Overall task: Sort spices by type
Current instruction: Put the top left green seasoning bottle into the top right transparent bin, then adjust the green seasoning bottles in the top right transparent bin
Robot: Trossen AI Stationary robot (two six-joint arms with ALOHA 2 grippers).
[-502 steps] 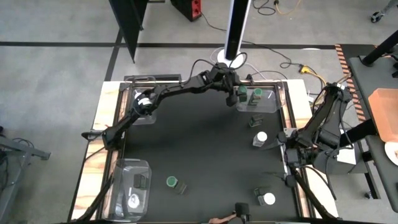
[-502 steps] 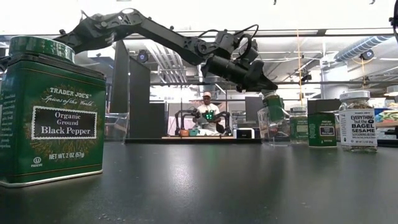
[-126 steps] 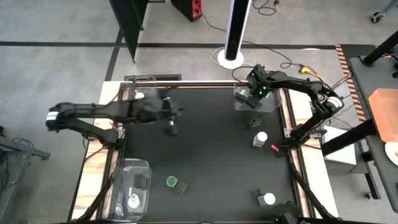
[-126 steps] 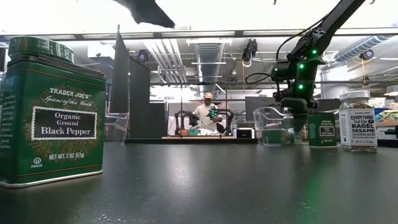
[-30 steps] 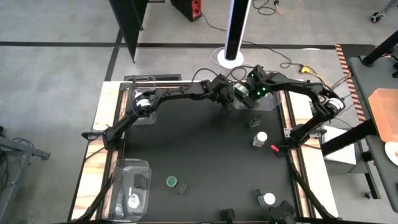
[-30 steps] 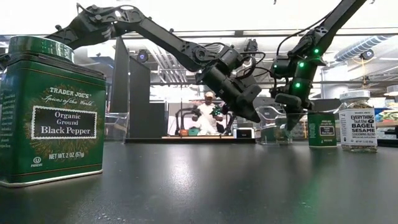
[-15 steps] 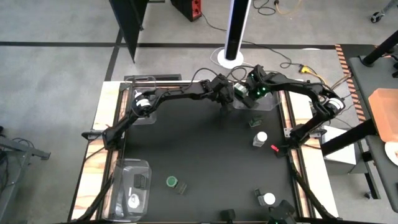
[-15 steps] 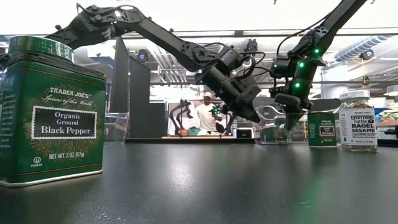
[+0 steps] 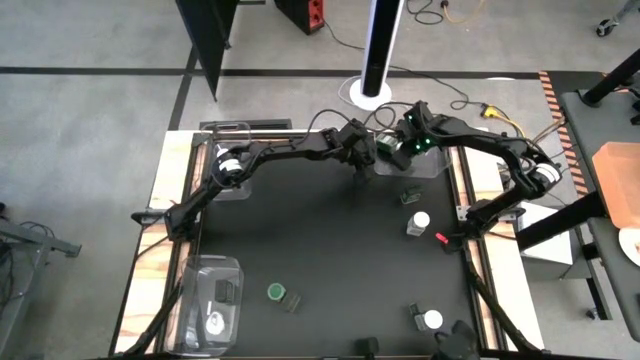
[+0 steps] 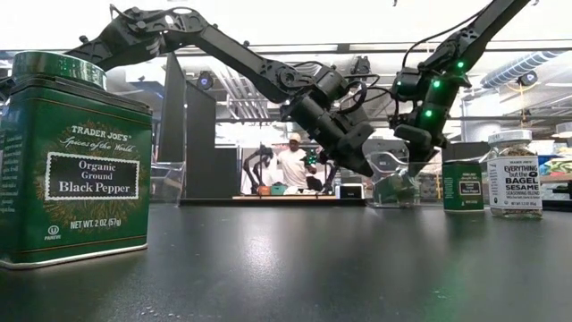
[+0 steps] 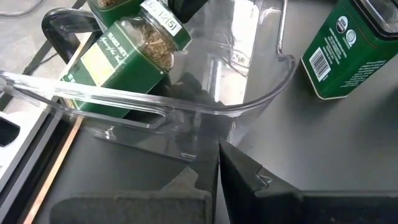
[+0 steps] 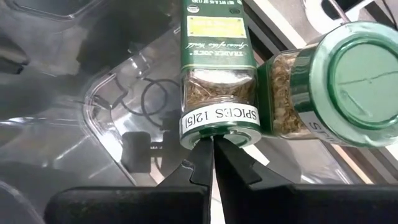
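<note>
A clear tray [image 9: 432, 166] stands at the table's far right with two green-labelled spice jars in it. One jar [image 12: 216, 68] lies tilted, and one with a round green lid [image 12: 359, 78] is beside it. My right gripper [image 12: 212, 144] is shut and reaches down into the tray, its tips at the tilted jar's lid. My left gripper [image 11: 218, 148] is shut just outside the tray's left wall [image 10: 375, 174]. Loose on the table are a green tin [image 9: 410, 196], a white-lidded jar [image 9: 418, 222], another white-lidded jar [image 9: 431, 320] and a black pepper tin [image 10: 76, 161]. My left gripper's shut tips stand at the foot of the tray's outer wall [image 11: 186, 152], slanting down from the table's left. Whether they touch it I cannot tell. My right gripper's shut fingertips [image 12: 205, 155] meet the lower edge of the tilted jar's lid band [image 12: 217, 127]. They slant down from above, inside the tray. Nothing is between the fingers. The jar leans on the tray beside the green-lidded jar.
A second clear tray [image 9: 200, 275] with a few items stands at the near left corner. The dark mat's middle [image 9: 320, 240] is bare. Both arms crowd the far right tray. A person sits at a bench in the room behind [image 10: 290, 165].
My right gripper has risen a little inside the tray and tipped slightly, still shut. My left gripper has kept its place at the tray's wall.
</note>
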